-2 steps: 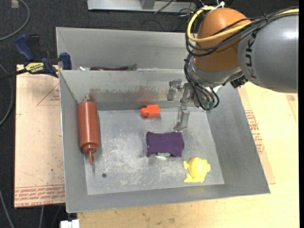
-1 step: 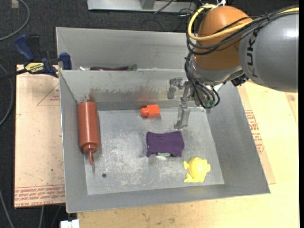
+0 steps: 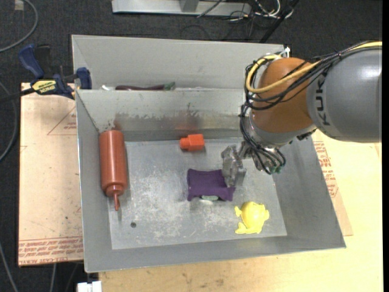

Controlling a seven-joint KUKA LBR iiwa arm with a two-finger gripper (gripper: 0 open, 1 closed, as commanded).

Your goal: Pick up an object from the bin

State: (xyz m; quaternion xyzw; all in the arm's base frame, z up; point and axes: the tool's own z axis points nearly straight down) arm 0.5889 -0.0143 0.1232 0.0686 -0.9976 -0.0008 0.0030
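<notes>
Nearest the front wall of the bin (image 3: 182, 251), a yellow duck-like toy (image 3: 251, 218) lies at front right. Behind it, at mid-floor, lies the purple flat-topped piece (image 3: 206, 183). The claw (image 3: 234, 174) stands at its right end, touching or just beside it; the claw's opening cannot be determined, and nothing is seen held. The purple piece appears light, stiff and smooth: grip across its short width, near the middle, to prevent slipping. A red-brown cylinder (image 3: 113, 163) lies along the left wall, and a small orange block (image 3: 192, 142) sits near the back wall. The bin floor is scuffed grey metal. Beyond the bin, cables (image 3: 267, 5) lie on a dark floor (image 3: 61, 11).
</notes>
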